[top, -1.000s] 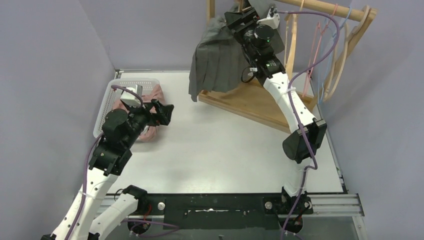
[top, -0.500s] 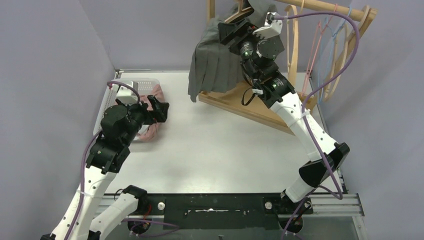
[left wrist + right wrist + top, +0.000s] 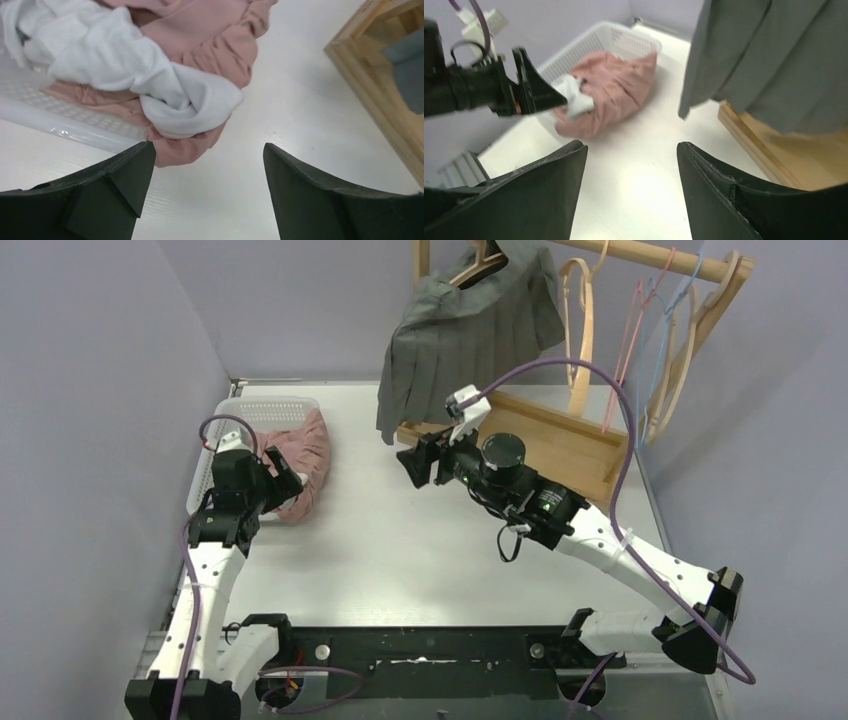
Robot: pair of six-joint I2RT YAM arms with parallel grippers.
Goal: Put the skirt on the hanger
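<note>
**Counts.** Two arms, each ending in one gripper. One grey pleated skirt point(image 3: 460, 350). One wooden hanger point(image 3: 478, 264) carries it, hooked over the rail of one wooden rack point(image 3: 560, 445). To the right, the same rail holds two bare wooden hangers point(image 3: 580, 340) and thin pink and blue hangers, whose exact number cannot be told. There is one white basket point(image 3: 265, 402).

**Containers.** The basket stands at the left edge of the table point(image 3: 420, 560). It holds one pink garment point(image 3: 305, 455) and one white garment point(image 3: 165, 95). The pink one spills over the near rim onto the table.

**Grippers.** The left gripper point(image 3: 287, 482) hovers just beside the spilled pink garment, jaws wide apart and empty. The right gripper point(image 3: 412, 465) is held high over the table in front of the rack's base. Its jaws are apart, hold nothing and stand clear of the skirt's hem.

**Change from the earlier frame.** A second ago the right gripper was up at the skirt's waistband by the rail; it has since dropped away, and the skirt hangs unobstructed. The left arm has drawn back toward the basket.
</note>
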